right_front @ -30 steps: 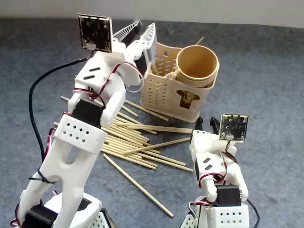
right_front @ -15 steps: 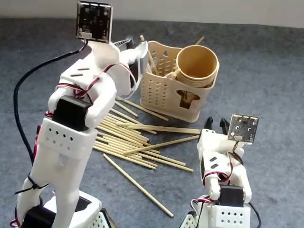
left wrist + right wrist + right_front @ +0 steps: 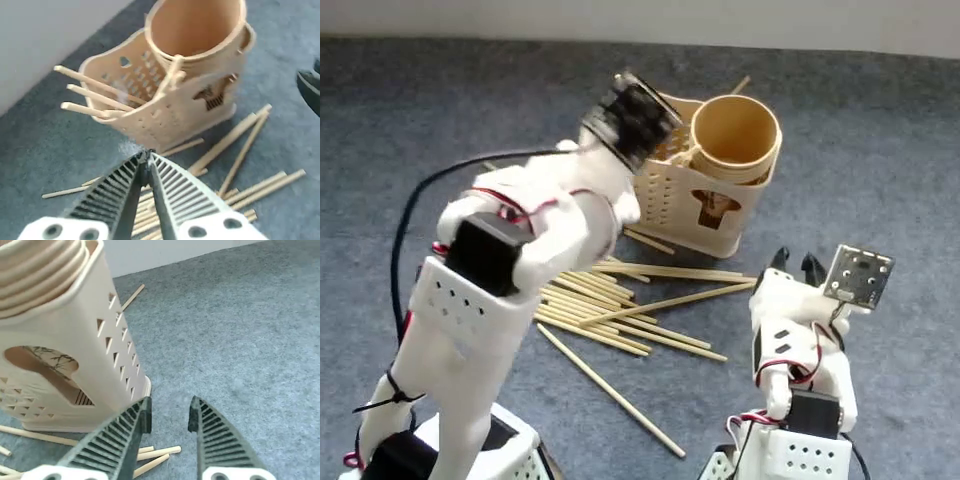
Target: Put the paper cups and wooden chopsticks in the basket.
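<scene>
Your left tool (image 3: 148,157) has its ribbed fingers pressed together at the tips, with nothing between them. It points at the foot of the basket (image 3: 170,112). The basket stands upright on the desk (image 3: 60,150), and the cups (image 3: 195,30) sit stacked in one end of it. Three chopsticks (image 3: 92,85) jut out over the rim at the end nearer the wall (image 3: 45,35). The cups' paper handles stick out at their side. You can see loose sticks (image 3: 240,145) lying on the desk near the basket's foot, some of them crossing. A lone stick (image 3: 65,191) lies apart from them. A dark tip (image 3: 309,85) shows at the edge of view.
</scene>
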Robot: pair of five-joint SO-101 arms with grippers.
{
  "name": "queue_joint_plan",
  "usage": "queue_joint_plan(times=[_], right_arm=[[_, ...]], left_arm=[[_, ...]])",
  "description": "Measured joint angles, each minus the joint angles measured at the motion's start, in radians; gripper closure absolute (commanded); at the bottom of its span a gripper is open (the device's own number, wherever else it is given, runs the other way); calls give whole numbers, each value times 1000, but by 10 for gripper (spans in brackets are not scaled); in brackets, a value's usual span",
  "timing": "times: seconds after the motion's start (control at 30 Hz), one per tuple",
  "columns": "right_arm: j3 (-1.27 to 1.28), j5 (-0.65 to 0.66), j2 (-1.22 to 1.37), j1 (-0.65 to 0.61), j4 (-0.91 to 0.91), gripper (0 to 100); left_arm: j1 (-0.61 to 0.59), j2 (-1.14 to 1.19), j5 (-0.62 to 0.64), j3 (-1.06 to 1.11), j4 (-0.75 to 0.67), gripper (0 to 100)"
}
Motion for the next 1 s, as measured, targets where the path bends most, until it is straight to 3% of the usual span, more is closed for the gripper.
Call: queue_joint_plan(times=[0.17,0.43,0.6,0.77,1.0], right_arm=[[0,-11,0,32,0,872],[0,-18,0,103,0,872],[0,-60,0,127,0,872],[0,-63,0,129,0,872],[0,-63,0,129,-49,872]], left_arm=[[143,-2,-78,11,150,992],[232,-2,-242,305,167,860],[233,-2,-267,457,123,860],[236,-2,-379,608,68,857],[235,-2,-391,789,-35,856]])
